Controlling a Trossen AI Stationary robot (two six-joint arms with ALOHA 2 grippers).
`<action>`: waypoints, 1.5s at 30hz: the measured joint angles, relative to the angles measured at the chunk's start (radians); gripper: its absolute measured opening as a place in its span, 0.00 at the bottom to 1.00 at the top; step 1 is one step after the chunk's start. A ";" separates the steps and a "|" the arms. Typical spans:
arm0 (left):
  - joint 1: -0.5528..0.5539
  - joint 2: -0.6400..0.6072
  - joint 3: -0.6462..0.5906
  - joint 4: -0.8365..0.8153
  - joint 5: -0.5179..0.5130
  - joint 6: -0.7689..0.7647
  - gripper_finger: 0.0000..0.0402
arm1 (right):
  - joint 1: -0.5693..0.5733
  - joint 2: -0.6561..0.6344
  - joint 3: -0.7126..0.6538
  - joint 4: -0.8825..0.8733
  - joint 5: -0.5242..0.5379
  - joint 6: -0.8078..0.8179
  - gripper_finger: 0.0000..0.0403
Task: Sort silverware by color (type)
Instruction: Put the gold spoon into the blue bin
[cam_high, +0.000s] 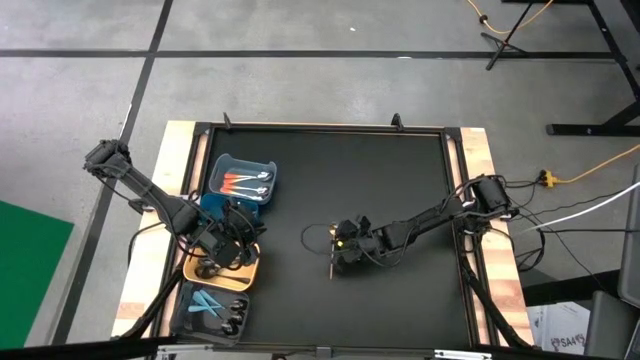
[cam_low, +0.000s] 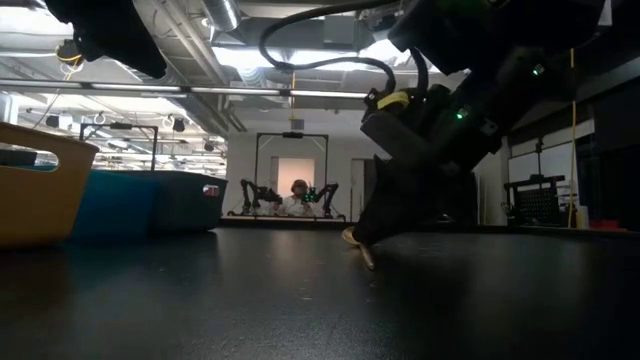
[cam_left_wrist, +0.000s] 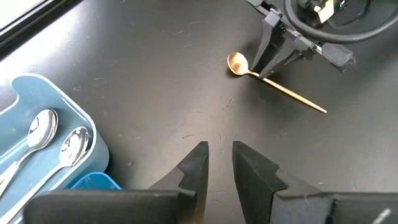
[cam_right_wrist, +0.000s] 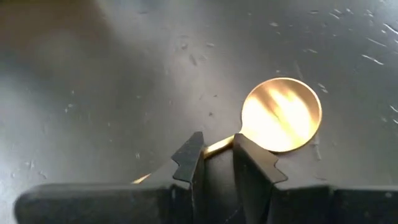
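Note:
A gold spoon (cam_left_wrist: 273, 84) lies on the black mat near the table's middle, its bowl (cam_right_wrist: 283, 115) bright in the right wrist view. My right gripper (cam_right_wrist: 217, 149) stands over it, open above the spoon's neck. My left gripper (cam_left_wrist: 219, 150) hovers at the table's left side over the bins, open by a narrow gap and holding nothing. Orange-handled spoons with silver heads (cam_high: 245, 181) lie in the grey-blue bin (cam_high: 218, 165). Light blue and black pieces (cam_high: 215, 305) lie in the grey bin. My right gripper is open over the gold spoon at its thin neck (cam_right_wrist: 219, 145), just behind the bowl, with a gap between the two fingertips (cam_left_wrist: 268, 61). The fingers come from above, slanting down, and lie across the spoon. The handle (cam_left_wrist: 305, 101) still runs along the mat.
Four bins stand in a row at the table's left edge: grey-blue (cam_high: 218, 165), bright blue, yellow (cam_high: 195, 272) and grey (cam_high: 183, 318). The black mat (cam_high: 400, 190) is bounded by a raised frame. In the low view a person (cam_low: 298, 200) sits far behind the table.

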 joint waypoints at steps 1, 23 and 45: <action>0.000 0.000 0.000 0.000 0.000 0.000 0.17 | 0.000 0.000 0.000 0.001 -0.005 -0.015 0.19; 0.000 0.000 0.000 0.000 0.000 0.000 0.17 | -0.006 0.004 -0.003 0.124 -0.431 -0.219 0.19; 0.000 0.005 0.000 0.130 -0.001 0.082 0.17 | -0.005 -0.099 -0.006 0.155 -0.637 -0.397 0.19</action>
